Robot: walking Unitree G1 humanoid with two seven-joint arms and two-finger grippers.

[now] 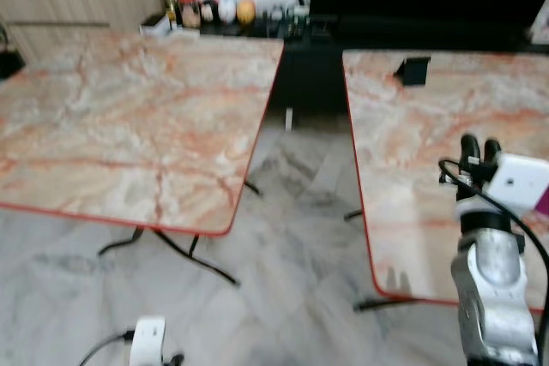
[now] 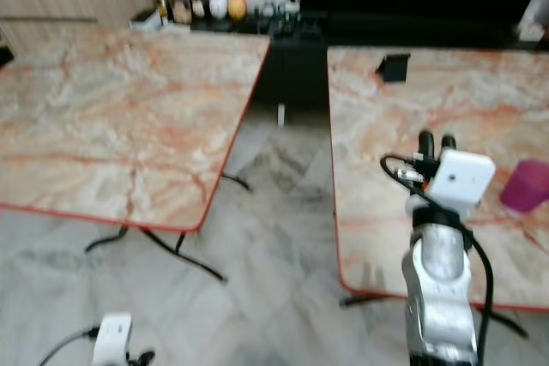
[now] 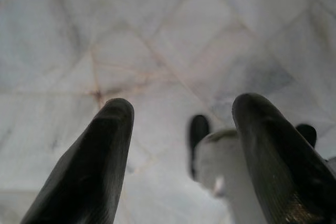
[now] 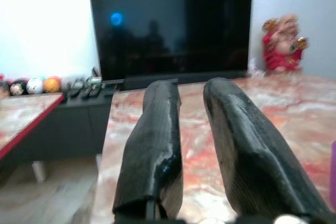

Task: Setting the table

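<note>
Two marble-patterned tables with red edges stand side by side, the left table point(image 1: 129, 117) bare. On the right table point(image 2: 412, 117) there is a purple cup point(image 2: 525, 186) near its right side and a small black object point(image 2: 395, 66) at its far left corner. My right gripper point(image 2: 436, 141) is raised over the near left part of that table, left of the cup and apart from it. Its fingers point(image 4: 157, 129) stand a narrow gap apart with nothing between them. My left gripper point(image 3: 181, 108) hangs low over the floor, open and holding nothing.
A strip of grey marble floor point(image 1: 300, 203) runs between the tables, with black table legs point(image 1: 206, 263) under the left one. Behind stand a large black TV point(image 4: 173, 27), a low dark cabinet with balls and bottles point(image 1: 223, 13), and a red figurine point(image 4: 283, 43).
</note>
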